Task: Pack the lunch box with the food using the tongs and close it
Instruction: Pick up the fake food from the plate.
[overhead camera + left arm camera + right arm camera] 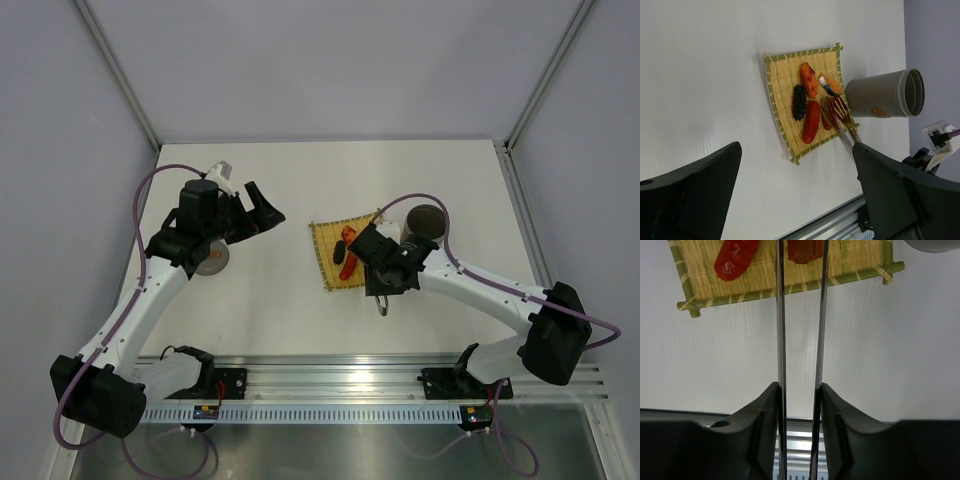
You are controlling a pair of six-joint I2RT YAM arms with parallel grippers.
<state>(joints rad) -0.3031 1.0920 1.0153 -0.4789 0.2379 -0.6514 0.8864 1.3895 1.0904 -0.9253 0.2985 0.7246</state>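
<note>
no writing can be read anywhere. the only mark is a small brown tab on the side of the lunch box, too small to show any letters.

the lunch box stands open on the table, just beside the far right corner of the yellow woven mat. the food lies on the mat: a long red piece, an orange piece, an orange piece with a dark end, a spiky dark piece, and a small red piece at the edge nearest the lunch box.

the right tool is clamped on the tongs, its pads pressing both thin arms from outside with a gap between the arms. the right wrist view cuts off the tips. in the left wrist view the tips lie over the small red piece, but i cannot tell whether they grip it.

the left tool hangs well apart from the mat, jaws wide and holding nothing. under that arm the round grey lid lies on the table, partly hidden.
</note>
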